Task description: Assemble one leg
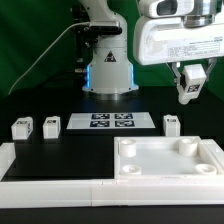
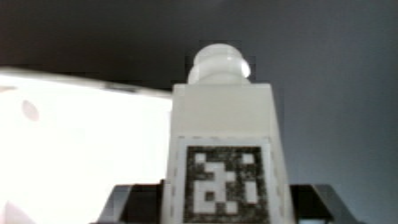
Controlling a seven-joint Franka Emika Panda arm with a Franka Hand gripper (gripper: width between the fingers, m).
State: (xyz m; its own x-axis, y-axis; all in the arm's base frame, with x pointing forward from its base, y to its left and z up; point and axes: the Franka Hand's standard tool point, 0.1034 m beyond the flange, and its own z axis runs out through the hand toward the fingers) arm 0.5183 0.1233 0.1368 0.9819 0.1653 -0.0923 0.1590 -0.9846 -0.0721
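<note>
While fingers [image 1: 183, 80] grip 1 leg [image 2: 222, 130], 3 more legs [image 1: 20, 127] [image 1: 50, 124] [image 1: 171, 123] lie on tbl [image 1: 70, 150].

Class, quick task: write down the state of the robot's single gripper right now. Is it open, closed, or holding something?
Gripper: jaws closed on one leg, held up in the air.

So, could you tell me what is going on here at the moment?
The gripper holds one leg clear of the table, on the exterior view's right. Three more legs lie on the table. The large white square part lies in front, no leg in it yet.
</note>
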